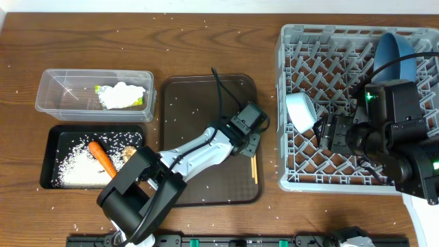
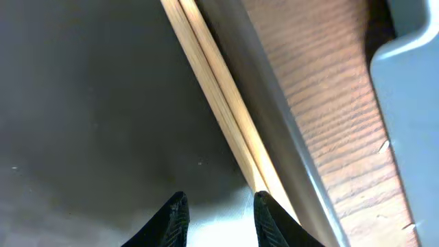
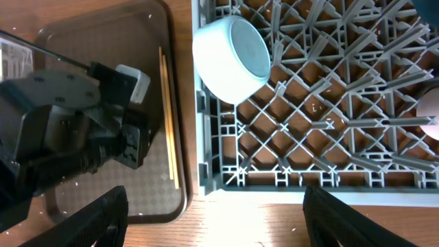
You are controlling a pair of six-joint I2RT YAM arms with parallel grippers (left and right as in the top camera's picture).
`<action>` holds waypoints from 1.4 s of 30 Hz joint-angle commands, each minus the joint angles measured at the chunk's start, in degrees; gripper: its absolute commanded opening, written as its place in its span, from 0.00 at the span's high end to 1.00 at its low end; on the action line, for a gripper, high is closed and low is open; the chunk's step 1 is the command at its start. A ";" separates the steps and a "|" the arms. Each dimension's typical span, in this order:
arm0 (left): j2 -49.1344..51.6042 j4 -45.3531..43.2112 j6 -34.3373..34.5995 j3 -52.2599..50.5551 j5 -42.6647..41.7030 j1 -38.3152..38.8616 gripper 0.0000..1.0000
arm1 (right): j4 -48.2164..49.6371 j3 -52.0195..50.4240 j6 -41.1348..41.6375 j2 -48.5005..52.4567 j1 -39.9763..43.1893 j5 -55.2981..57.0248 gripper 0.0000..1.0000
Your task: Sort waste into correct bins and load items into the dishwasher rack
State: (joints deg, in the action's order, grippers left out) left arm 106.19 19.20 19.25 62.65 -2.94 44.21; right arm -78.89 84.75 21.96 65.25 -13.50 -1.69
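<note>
The chopsticks lie side by side along the right rim of the brown serving tray, also seen as thin chopsticks from overhead. My left gripper hangs low over their near end, mostly shut, with bare tray floor between its fingers; the right fingertip is next to the sticks. My right gripper is wide open over the dishwasher rack's front left corner, holding nothing. In the rack, a white bowl lies on its side and a blue bowl stands at the back.
A clear tub at the left holds a crumpled napkin and a yellow wrapper. A black tray below it holds a carrot, rice and a brown chunk. Rice grains dot the wooden table.
</note>
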 commanded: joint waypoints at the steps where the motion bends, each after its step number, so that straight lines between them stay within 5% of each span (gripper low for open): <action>1: 0.87 0.74 4.52 1.05 1.31 -0.13 0.67 | -0.44 0.31 0.72 0.02 -0.20 0.37 0.25; 19: 0.63 2.78 8.52 1.14 3.91 -1.44 0.67 | -1.31 0.22 0.72 0.02 -0.20 0.37 0.25; 30: -21.31 17.55 3.23 1.25 3.58 -17.09 0.67 | 0.04 -0.68 0.74 1.88 -1.95 -1.84 0.30; 42: -44.74 34.84 -2.95 1.25 3.65 -33.90 0.29 | 15.91 -11.15 6.75 17.68 -20.48 -2.82 0.43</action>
State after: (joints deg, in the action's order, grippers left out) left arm 63.92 52.71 18.39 63.07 0.43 12.29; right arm -65.04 74.81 26.55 79.83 -30.00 -4.14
